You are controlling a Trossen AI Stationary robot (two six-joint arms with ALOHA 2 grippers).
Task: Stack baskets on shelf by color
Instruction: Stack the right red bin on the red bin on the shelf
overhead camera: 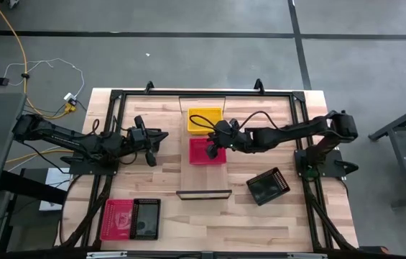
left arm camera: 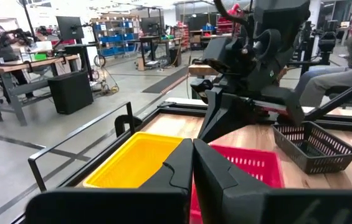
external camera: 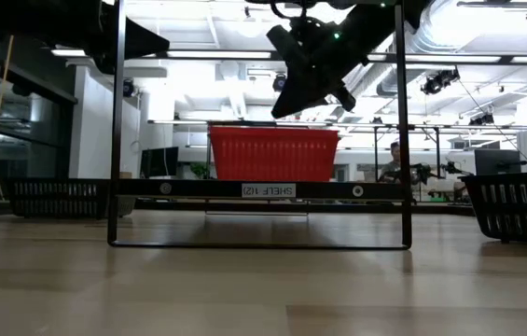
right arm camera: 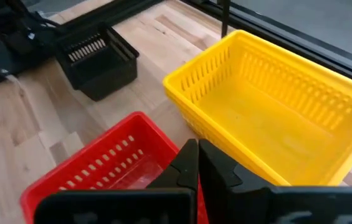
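Note:
A yellow basket (overhead camera: 205,119) and a red basket (overhead camera: 208,152) stand side by side with their bottoms on the shelf plank (overhead camera: 204,180), the yellow one at the far end. My right gripper (overhead camera: 212,150) is shut and empty. It hovers above the red basket (right arm camera: 101,168), clear of its rim in the low view (external camera: 286,101). My left gripper (overhead camera: 162,136) is shut and empty, left of the shelf, pointing at the baskets (left arm camera: 192,155). A black basket (overhead camera: 268,186) sits on the table right of the shelf.
A second red basket (overhead camera: 118,218) and a second black basket (overhead camera: 146,218) sit side by side at the table's near left. Dark metal frame bars (overhead camera: 203,93) run round the table's edge. People sit and stand in the room beyond.

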